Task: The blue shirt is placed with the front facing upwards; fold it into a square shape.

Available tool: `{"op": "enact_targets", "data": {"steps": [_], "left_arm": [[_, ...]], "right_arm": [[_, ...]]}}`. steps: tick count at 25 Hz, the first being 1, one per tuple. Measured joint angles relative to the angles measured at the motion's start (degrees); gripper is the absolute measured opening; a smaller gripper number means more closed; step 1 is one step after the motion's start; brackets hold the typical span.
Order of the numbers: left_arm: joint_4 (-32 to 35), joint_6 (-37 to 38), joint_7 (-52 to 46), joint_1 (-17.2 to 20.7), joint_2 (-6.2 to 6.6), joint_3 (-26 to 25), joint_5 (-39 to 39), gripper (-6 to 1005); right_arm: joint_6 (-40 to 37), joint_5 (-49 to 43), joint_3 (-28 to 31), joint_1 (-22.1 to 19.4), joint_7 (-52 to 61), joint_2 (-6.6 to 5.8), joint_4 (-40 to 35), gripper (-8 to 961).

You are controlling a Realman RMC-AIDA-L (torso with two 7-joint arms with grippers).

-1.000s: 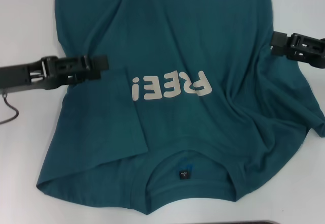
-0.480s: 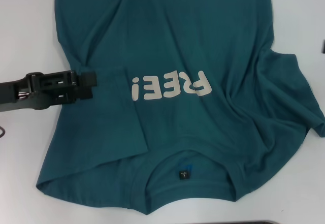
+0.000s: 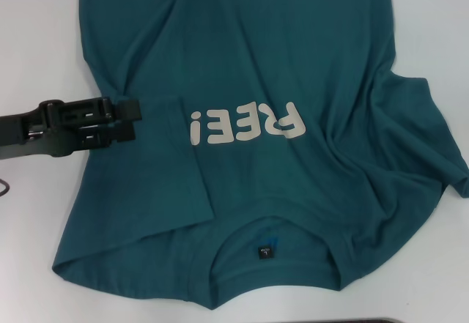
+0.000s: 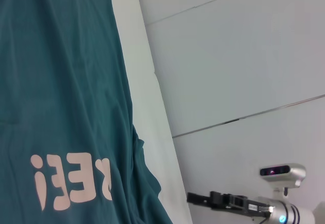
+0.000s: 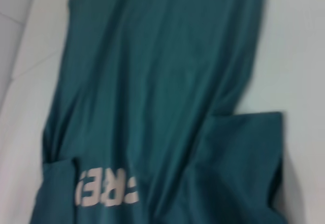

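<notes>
Across the white worktop [image 3: 37, 37] lies the blue shirt [image 3: 278, 59], soft and limp, best pinched at a hem. Left gripper [image 3: 135, 120] hovers at its left edge, fingers unreadable; right gripper is out of the head view.

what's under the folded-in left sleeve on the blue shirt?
The folded sleeve lies on the chest of the blue shirt, beside the beige lettering; all of "FREE!" shows. What is under the sleeve cannot be seen. The left gripper sits at the sleeve's edge.
</notes>
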Motion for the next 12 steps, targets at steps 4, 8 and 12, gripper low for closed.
{"op": "enact_targets", "data": {"steps": [4, 8, 12], "left_arm": [[0.0, -0.7, -0.1, 0.2, 0.00, 0.0, 0.0, 780], [0.0, -1.2, -0.1, 0.2, -0.18, 0.0, 0.0, 780], [0.0, -1.9, -0.1, 0.1, -0.30, 0.0, 0.0, 779]], "right_arm": [[2.8, -0.7, -0.3, 0.1, 1.0, 0.36, 2.4, 940], [4.4, -0.7, -0.3, 0.1, 2.1, 0.68, 2.9, 940], [6.8, -0.8, -0.9, 0.5, 2.2, 1.21, 4.2, 940]]}}
